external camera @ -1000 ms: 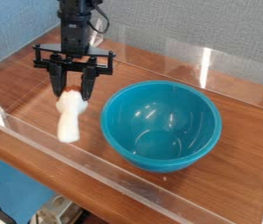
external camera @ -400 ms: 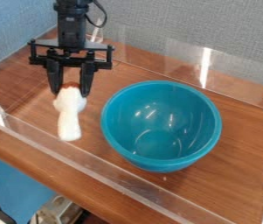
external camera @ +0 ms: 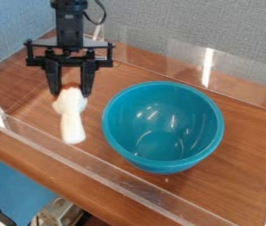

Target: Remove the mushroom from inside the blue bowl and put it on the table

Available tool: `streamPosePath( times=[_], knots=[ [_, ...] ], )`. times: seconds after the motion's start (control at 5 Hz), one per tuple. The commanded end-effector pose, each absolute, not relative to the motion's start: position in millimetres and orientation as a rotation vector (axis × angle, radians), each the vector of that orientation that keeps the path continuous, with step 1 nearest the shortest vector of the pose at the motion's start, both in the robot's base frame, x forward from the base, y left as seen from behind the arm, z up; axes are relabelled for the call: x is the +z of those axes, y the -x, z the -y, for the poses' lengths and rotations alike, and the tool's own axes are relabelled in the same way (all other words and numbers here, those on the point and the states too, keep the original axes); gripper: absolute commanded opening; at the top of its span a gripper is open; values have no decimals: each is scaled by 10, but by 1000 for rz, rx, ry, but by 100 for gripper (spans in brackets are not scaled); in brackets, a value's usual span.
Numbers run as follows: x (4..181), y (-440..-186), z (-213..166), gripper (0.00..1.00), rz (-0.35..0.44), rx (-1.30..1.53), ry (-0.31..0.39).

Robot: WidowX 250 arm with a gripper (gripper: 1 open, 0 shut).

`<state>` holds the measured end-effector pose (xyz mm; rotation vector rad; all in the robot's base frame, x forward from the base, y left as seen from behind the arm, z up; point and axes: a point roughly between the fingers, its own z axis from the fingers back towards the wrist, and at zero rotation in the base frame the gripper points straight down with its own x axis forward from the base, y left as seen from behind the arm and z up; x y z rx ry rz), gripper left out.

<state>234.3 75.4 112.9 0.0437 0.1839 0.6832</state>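
Observation:
My gripper (external camera: 72, 89) hangs over the left part of the table (external camera: 217, 190), to the left of the blue bowl (external camera: 164, 126). It is shut on the mushroom (external camera: 69, 117), gripping the orange-brown cap between its dark fingers (external camera: 57, 86). The thick cream-white stem points down and toward the front, its lower end close to the tabletop; whether it touches the wood I cannot tell. The bowl stands upright with nothing inside it, its glossy inside showing only reflections.
Low clear acrylic walls (external camera: 123, 172) run along the table's front, and more clear panels (external camera: 206, 66) stand at the back. A grey fabric wall is behind. The arm's black column (external camera: 68, 22) rises above the gripper.
The gripper has shifted a little to the left and slightly up, carrying the mushroom with it. The bowl has not moved.

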Motion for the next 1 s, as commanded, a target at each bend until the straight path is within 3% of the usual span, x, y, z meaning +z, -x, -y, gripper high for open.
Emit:
streamPosePath(
  times=[0.0, 0.6, 0.8],
  knots=[
    [1101, -2344, -735, 0, -154, 673, -55],
    [729, -2487, -722, 0, -183, 612, -81],
    [782, -2391, -760, 0, -183, 590, -85]
  ],
)
